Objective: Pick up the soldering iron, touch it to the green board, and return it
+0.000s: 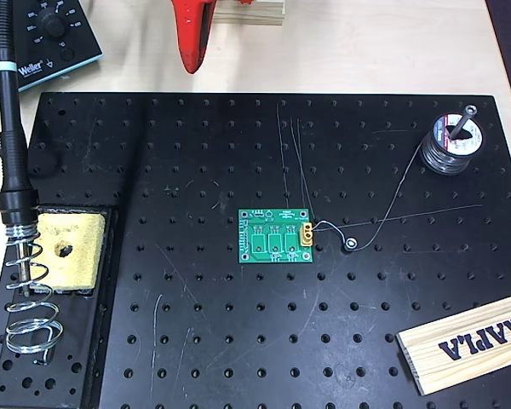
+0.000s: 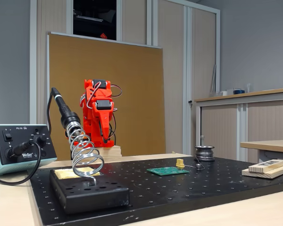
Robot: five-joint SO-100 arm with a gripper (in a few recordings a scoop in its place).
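Overhead view: iron [image 1: 8,128] parked in its coil holder [image 1: 27,294] at the left edge, board [image 1: 277,236] mid-plate, arm [image 2: 98,113] folded at the back, gripper shut, so I'd grab the handle above the coil and lift along its axis.

The soldering iron [image 1: 8,128] tip is concealed inside the coiled-spring holder [image 1: 25,298]; its handle top is cut off by the overhead view's upper edge. The red arm [image 1: 192,30] is cropped there too, but its gripper is shut. White markings on the green board [image 1: 277,236] are illegible.
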